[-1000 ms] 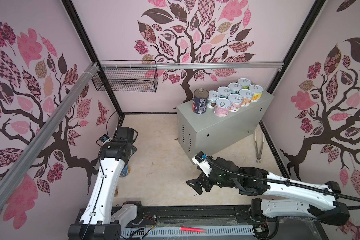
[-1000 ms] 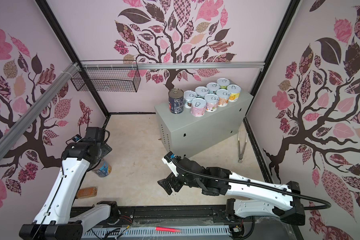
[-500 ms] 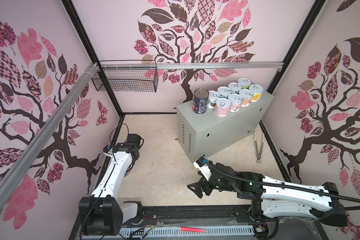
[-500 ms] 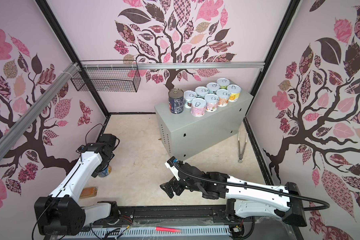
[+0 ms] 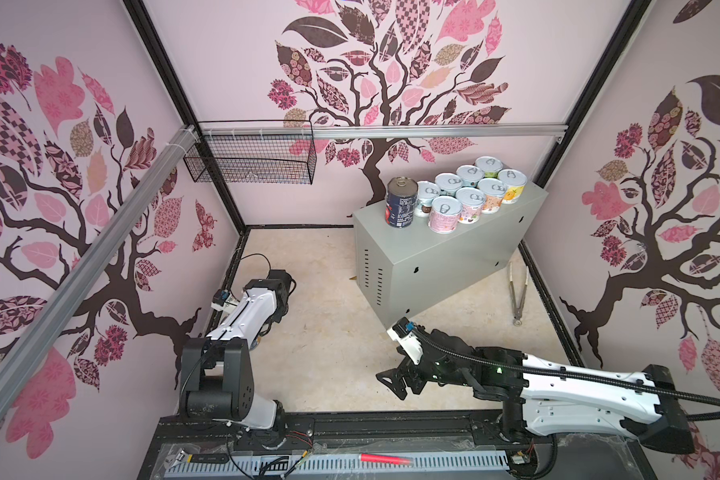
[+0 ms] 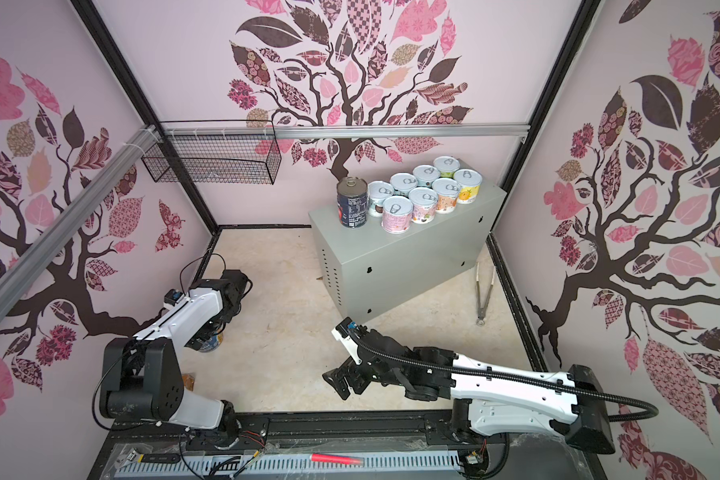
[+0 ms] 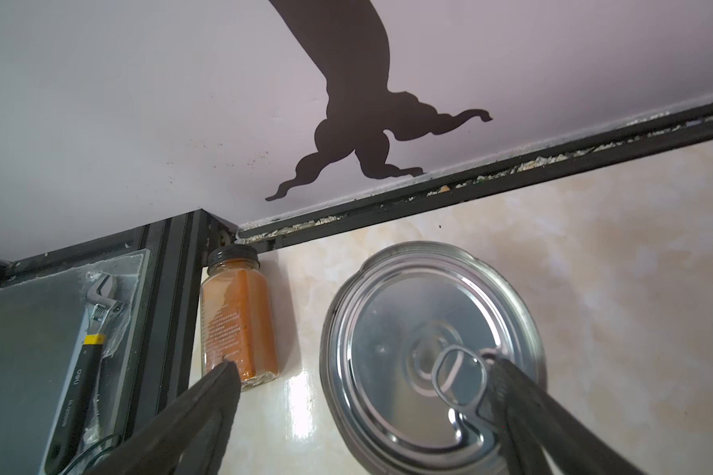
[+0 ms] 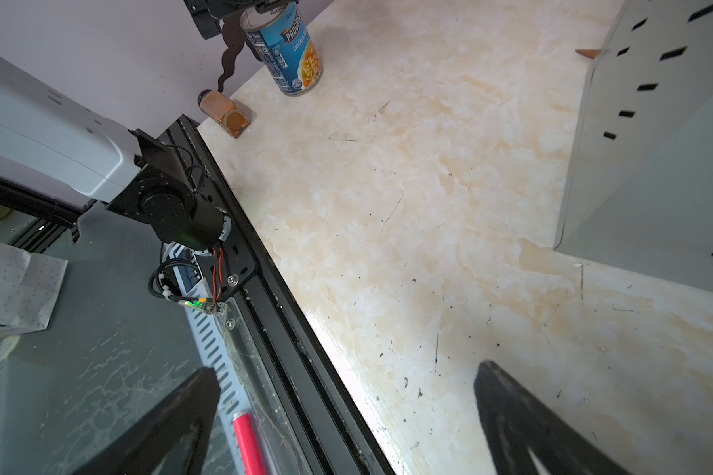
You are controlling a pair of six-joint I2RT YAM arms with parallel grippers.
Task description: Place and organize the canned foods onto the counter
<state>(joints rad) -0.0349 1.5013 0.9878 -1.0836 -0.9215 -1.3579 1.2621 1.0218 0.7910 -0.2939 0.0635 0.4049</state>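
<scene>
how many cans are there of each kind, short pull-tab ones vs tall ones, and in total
short pull-tab cans: 8, all on the counter
tall dark-labelled can: 1, on the counter
tall blue-labelled can: 1, on the floor
total: 10 cans

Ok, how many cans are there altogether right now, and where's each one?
10. Eight short cans stand in two rows on the counter, with the dark-labelled tall can at one end. The blue-labelled can stands on the floor beneath the open left gripper.
</scene>
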